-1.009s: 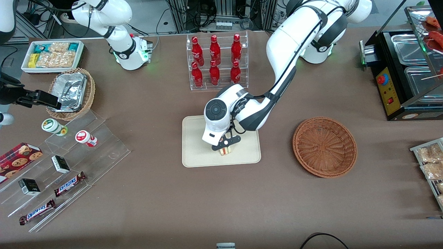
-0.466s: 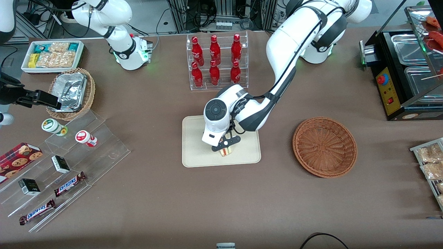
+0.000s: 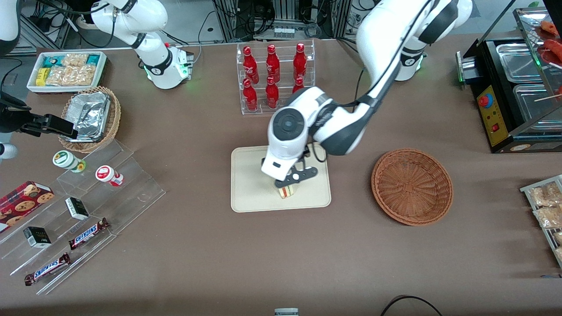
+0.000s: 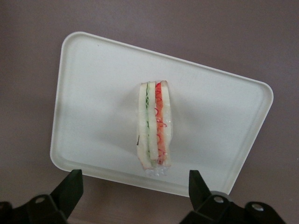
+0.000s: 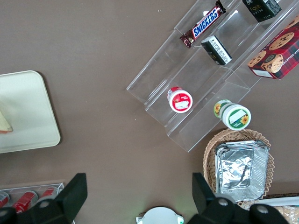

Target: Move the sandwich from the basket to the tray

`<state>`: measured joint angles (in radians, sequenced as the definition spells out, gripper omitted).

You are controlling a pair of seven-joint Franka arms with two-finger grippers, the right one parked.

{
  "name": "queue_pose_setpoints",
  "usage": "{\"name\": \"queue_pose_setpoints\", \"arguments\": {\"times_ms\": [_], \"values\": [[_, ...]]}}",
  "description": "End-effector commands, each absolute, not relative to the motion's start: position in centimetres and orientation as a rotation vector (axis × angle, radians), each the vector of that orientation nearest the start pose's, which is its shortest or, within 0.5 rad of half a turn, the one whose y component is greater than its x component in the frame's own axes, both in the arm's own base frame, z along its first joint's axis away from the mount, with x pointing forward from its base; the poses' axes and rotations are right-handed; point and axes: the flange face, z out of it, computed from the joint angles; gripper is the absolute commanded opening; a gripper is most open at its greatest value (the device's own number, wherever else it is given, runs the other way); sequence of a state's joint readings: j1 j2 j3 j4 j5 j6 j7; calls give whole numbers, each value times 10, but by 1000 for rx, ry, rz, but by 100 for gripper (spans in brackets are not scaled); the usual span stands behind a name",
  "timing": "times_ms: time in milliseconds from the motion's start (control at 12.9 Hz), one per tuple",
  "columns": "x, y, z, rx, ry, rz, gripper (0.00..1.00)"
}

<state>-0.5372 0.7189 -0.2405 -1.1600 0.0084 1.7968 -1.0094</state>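
Note:
The sandwich (image 3: 287,192) stands on its edge on the cream tray (image 3: 250,193), near its middle. In the left wrist view the sandwich (image 4: 155,123) shows its green and red filling layers, with the tray (image 4: 93,93) under it. My left gripper (image 3: 295,177) hangs open well above the sandwich, touching nothing. Its two black fingertips (image 4: 71,183) stand wide apart, and the gripper (image 4: 134,176) holds nothing. The reddish-brown basket (image 3: 412,186) sits empty beside the tray, toward the working arm's end.
A clear rack of red bottles (image 3: 274,79) stands farther from the front camera than the tray. Acrylic steps with snacks (image 3: 88,197), a tan basket with foil (image 3: 90,118) and a white bin (image 3: 66,70) lie toward the parked arm's end. A black food warmer (image 3: 518,87) is at the working arm's end.
The left gripper has risen off the sandwich and the wrist has swung a little toward the working arm's end. The sandwich stays on the tray.

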Motion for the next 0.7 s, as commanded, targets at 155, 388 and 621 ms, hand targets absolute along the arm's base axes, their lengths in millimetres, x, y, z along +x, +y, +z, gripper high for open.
{"name": "queue_pose_setpoints", "arguments": {"times_ms": [155, 388, 621], "values": [[600, -385, 418, -3168, -72, 346, 100], [605, -316, 444, -3145, -43, 359, 100], [592, -268, 458, -3075, 21, 304, 100]]}}
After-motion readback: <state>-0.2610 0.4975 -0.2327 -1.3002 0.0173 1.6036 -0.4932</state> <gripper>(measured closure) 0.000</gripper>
